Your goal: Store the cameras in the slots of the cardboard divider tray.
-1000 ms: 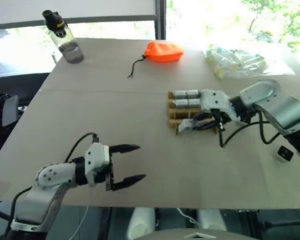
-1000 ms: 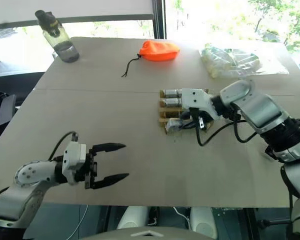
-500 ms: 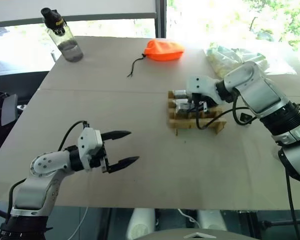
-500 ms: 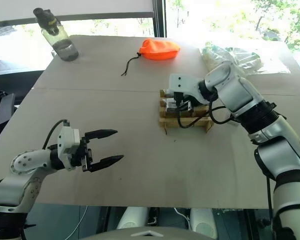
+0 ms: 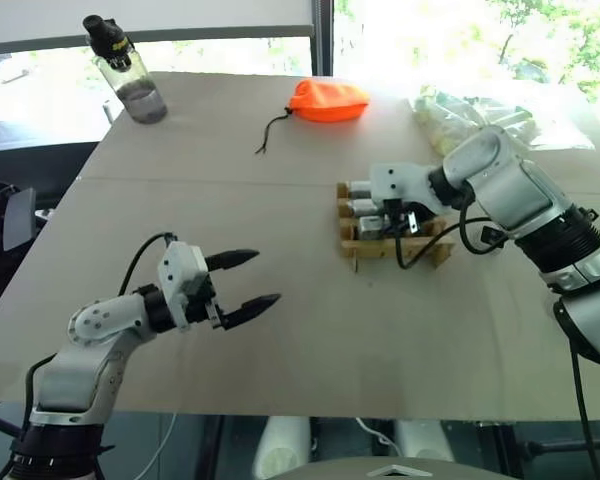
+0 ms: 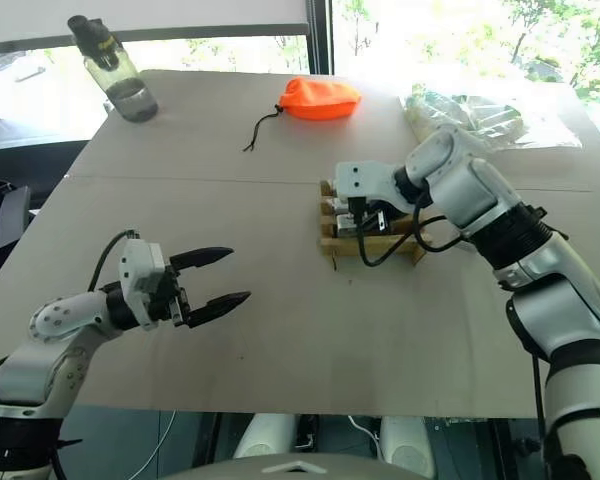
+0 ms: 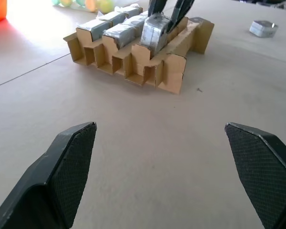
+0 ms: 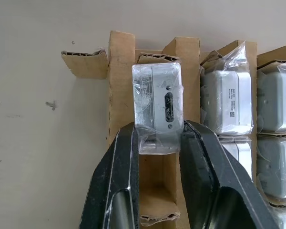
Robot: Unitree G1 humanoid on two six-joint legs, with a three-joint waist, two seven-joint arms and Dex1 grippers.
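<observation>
Camera [image 8: 157,107] pinched in right claw [image 8: 158,143] over cardboard divider tray [image 8: 121,86]; left claw [image 5: 248,281] spread; loose camera [image 7: 262,28] beyond

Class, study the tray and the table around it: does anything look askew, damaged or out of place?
Yes. One camera lies loose on the table, apart from the tray. The tray's cardboard tabs look bent and ragged at the end row. The camera in the right gripper sits at a tilt over its slot.

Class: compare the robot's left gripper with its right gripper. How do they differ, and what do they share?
The left gripper is spread wide and empty; the right gripper is shut on a camera.
The left hangs over bare table; the right is at the cardboard divider tray.
Both have two black fingers.
</observation>
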